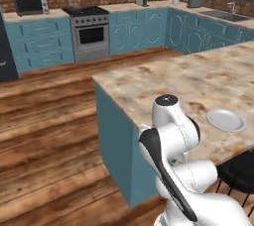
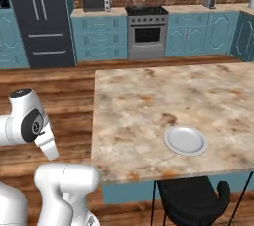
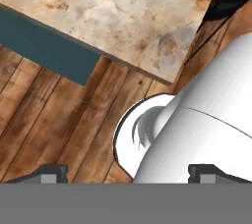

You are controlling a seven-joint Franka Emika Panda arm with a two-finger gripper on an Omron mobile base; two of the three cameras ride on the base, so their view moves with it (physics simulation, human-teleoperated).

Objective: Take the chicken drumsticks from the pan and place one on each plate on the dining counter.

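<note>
The dining worktop (image 2: 149,106) lies ahead of the base, with one pale plate (image 2: 185,140) near its close edge; the pan and drumsticks presumably wait on the far stove (image 2: 146,30), well apart from the folded arm. The pincer (image 3: 128,173) points floorward, released and empty.
</note>
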